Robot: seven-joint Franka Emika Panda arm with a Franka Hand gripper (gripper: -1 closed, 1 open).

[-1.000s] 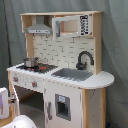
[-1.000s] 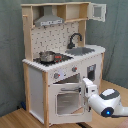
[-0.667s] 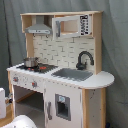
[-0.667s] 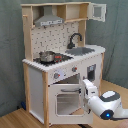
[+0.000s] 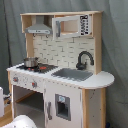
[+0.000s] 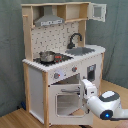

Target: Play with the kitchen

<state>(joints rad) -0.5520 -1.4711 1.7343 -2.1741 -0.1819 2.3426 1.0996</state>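
The kitchen [image 5: 65, 80] [image 6: 60, 65] is a tall white and light-wood toy, seen in both exterior views. A small pot [image 5: 31, 62] [image 6: 46, 56] sits on its hob beside the grey sink [image 5: 72, 74] [image 6: 83, 50] with the black faucet [image 5: 84, 59] [image 6: 75, 39]. In the second exterior view the oven door [image 6: 65, 101] stands swung open. My gripper [image 6: 86, 90] is at that door's right edge, on the white arm [image 6: 106, 106]. Only a white rounded part of the arm [image 5: 22, 121] shows in the first exterior view.
A range hood [image 6: 49, 21] hangs over the hob. The upper cabinet's door [image 6: 98, 11] stands open in the second exterior view. A grey curtain [image 6: 10, 55] hangs behind the kitchen, and the floor [image 6: 15, 120] is wood. A white object [image 5: 1, 100] sits at the first exterior view's left edge.
The gripper has crept slightly up and to the left against the oven door's edge. The kitchen and the pot have not moved.
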